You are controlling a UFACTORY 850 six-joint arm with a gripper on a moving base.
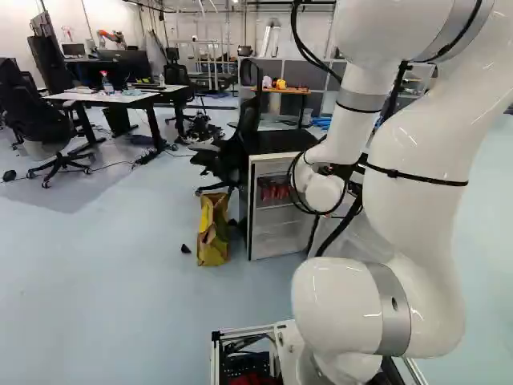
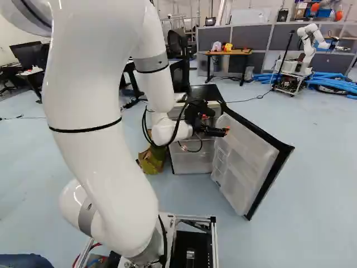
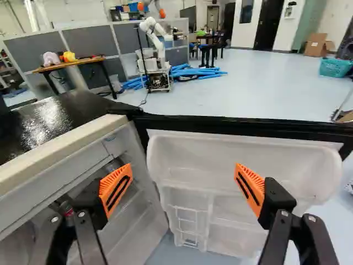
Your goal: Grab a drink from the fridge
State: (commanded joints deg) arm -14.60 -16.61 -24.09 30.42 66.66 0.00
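Observation:
The gripper (image 2: 224, 132) is in front of the inner side of the fridge door (image 2: 237, 159) in the right base view. Its orange-padded fingers stand wide open in the wrist view, where the gripper (image 3: 183, 178) holds nothing and faces the white door shelves (image 3: 248, 157). The small fridge (image 1: 282, 245) has its door swung out. Several red drinks (image 1: 274, 191) stand on an upper shelf inside. In the wrist view a red thing (image 3: 67, 210) shows partly behind one finger, within the fridge compartment.
The fridge's black top (image 3: 52, 118) lies beside the gripper. A yellow-brown paper bag (image 1: 212, 233) stands by the fridge, near a black office chair (image 1: 232, 152). The door's black edge (image 2: 270, 181) juts into the floor space. Another robot (image 2: 308, 47) stands farther back.

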